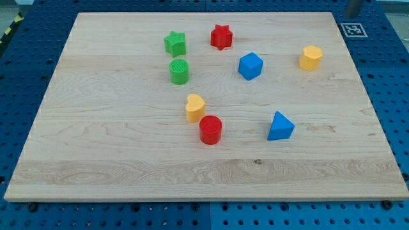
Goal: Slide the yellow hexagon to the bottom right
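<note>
The yellow hexagon (310,57) lies on the wooden board (115,160) at the view's upper right. My tip (351,14) shows as a short grey rod end at the view's top right edge, just beyond the board's far right corner. It is above and to the right of the hexagon and well apart from it. It touches no block.
A blue cube (250,66) lies left of the hexagon. A red star (221,37), green star (174,43) and green cylinder (179,71) lie upper centre. A yellow heart (195,107), red cylinder (210,130) and blue triangular block (280,126) lie mid-board. A marker tag (353,29) is top right.
</note>
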Robot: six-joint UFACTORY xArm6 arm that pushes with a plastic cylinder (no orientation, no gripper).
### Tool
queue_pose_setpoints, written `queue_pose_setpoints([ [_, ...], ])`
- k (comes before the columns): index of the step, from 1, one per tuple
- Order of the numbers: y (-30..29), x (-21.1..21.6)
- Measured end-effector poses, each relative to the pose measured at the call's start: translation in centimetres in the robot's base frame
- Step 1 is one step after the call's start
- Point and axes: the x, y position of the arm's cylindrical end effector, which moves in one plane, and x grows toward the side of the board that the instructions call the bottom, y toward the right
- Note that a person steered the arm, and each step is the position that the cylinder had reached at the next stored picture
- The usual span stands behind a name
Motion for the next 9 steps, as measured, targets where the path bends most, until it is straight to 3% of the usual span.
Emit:
queue_pose_setpoints([
  [9,0.12,0.55],
])
